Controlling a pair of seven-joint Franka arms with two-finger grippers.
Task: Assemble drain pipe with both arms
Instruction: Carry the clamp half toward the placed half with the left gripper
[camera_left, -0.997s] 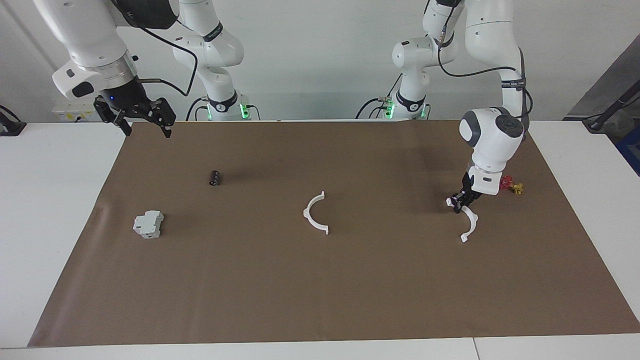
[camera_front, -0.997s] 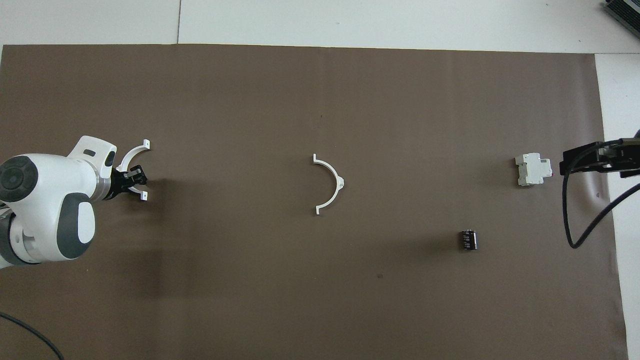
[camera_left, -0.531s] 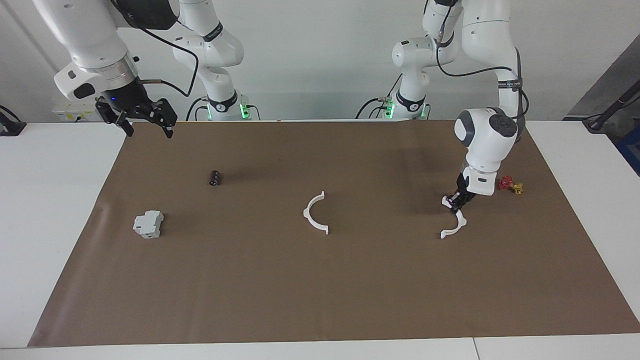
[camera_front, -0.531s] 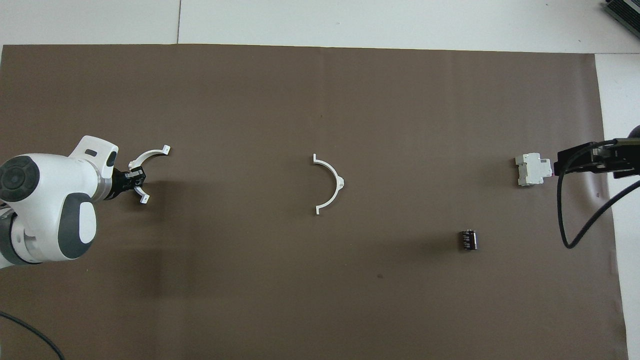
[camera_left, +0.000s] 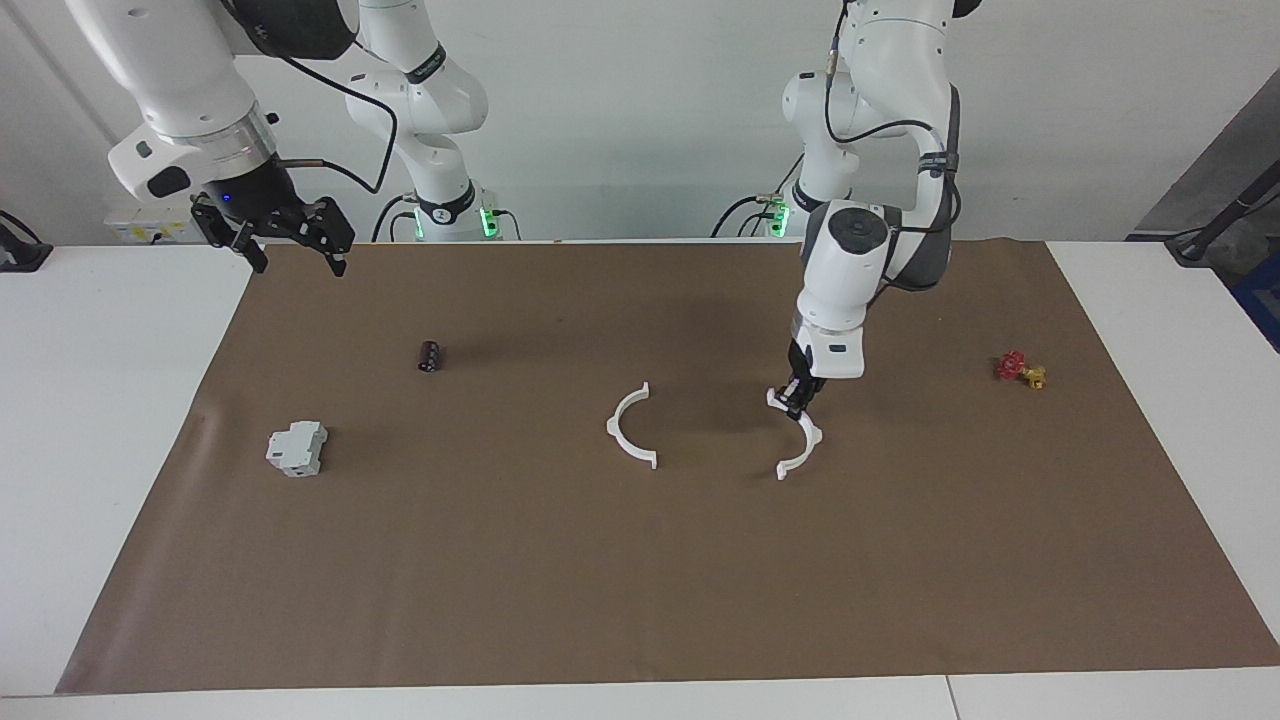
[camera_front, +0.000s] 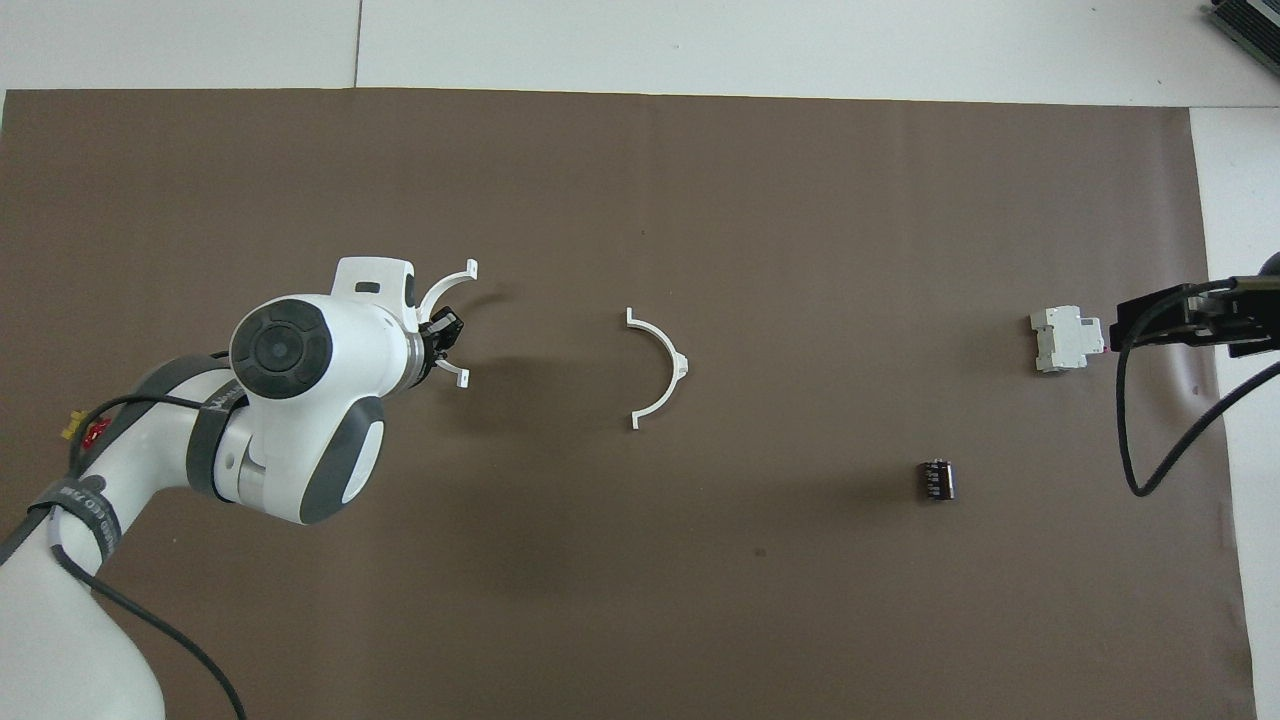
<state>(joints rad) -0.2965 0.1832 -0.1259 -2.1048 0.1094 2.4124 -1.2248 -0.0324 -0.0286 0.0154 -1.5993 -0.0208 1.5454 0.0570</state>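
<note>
The left gripper (camera_left: 797, 398) pinches one half-ring (camera_left: 800, 446) over the brown mat (camera_left: 640, 560). The right gripper (camera_left: 290, 245) waits, jaws wide, above the mat's edge.

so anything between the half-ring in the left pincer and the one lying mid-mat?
Nothing: only bare brown mat separates the held half-ring from the lying half-ring, clearest in the overhead view.

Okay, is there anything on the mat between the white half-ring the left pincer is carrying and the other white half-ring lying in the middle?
Nothing visible. The left pincer is shut on the thin white plastic half-ring, and only bare brown mat separates it from the resting white half-ring. The red-and-yellow valve sits toward the left arm's end.
</note>
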